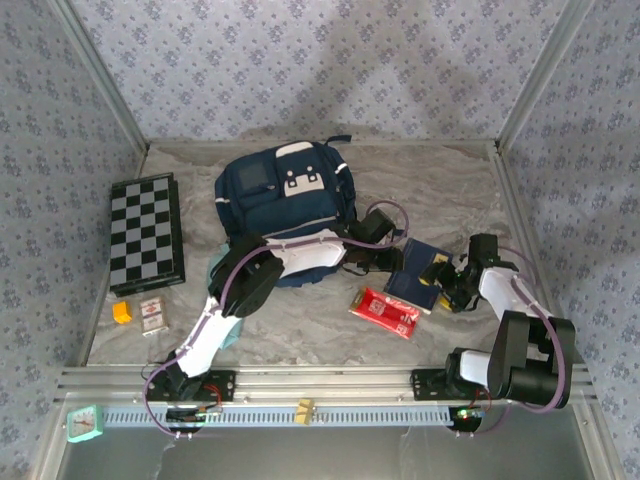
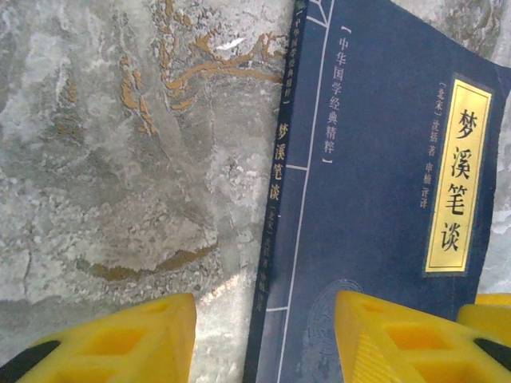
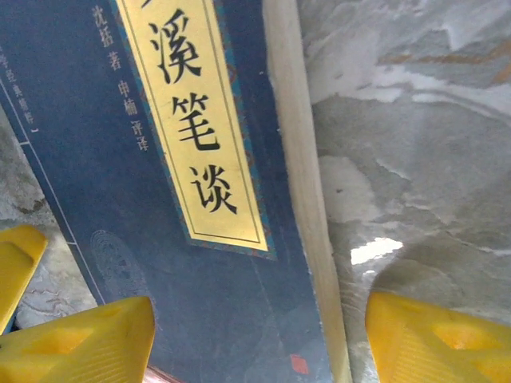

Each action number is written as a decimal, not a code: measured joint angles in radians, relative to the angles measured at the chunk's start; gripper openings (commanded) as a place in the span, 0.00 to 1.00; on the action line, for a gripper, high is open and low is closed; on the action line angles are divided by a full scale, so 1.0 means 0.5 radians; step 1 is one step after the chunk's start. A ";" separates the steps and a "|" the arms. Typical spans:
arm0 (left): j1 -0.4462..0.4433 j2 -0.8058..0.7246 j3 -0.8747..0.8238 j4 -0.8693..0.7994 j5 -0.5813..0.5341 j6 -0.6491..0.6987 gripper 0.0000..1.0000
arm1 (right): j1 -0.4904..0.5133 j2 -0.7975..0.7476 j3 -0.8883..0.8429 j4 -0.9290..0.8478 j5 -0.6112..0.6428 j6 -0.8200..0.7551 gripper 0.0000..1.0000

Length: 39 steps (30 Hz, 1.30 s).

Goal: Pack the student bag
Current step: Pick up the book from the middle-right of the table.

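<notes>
Seen from above, a marble-patterned table (image 1: pixel 300 345) with the student bag (image 1: pixel 285 195) at the middle of the far edge, navy, white buckled panel facing up. Along the left edge, a folded chessboard (image 1: pixel 146 232); toward the near-left corner, a small orange block (image 1: pixel 122 312) beside a small card box (image 1: pixel 152 314). Right of the middle, a navy book (image 1: pixel 418 272) lying flat, a red packet (image 1: pixel 385 310) just beside it, its print too small to read. On the book's cover, a yellow label reading 梦溪笔谈 and a line reading 中华国学经典精粹; the title repeated down the spine. Left gripper (image 2: pixel 263 327) low over the spine edge, jaws apart, one over the table, one over the cover. Right gripper (image 3: pixel 259 327) over the opposite page edge, jaws likewise apart, gripping nothing.
</notes>
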 measured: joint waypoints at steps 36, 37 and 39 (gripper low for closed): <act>0.011 0.065 0.033 0.012 0.004 -0.047 0.30 | -0.085 -0.101 -0.023 0.024 -0.217 -0.192 0.76; 0.011 0.065 0.033 0.012 0.004 -0.047 0.30 | -0.085 -0.079 -0.023 0.026 -0.202 -0.191 0.77; 0.011 0.065 0.034 0.011 0.004 -0.047 0.30 | -0.082 -0.027 -0.024 0.046 -0.188 -0.183 0.78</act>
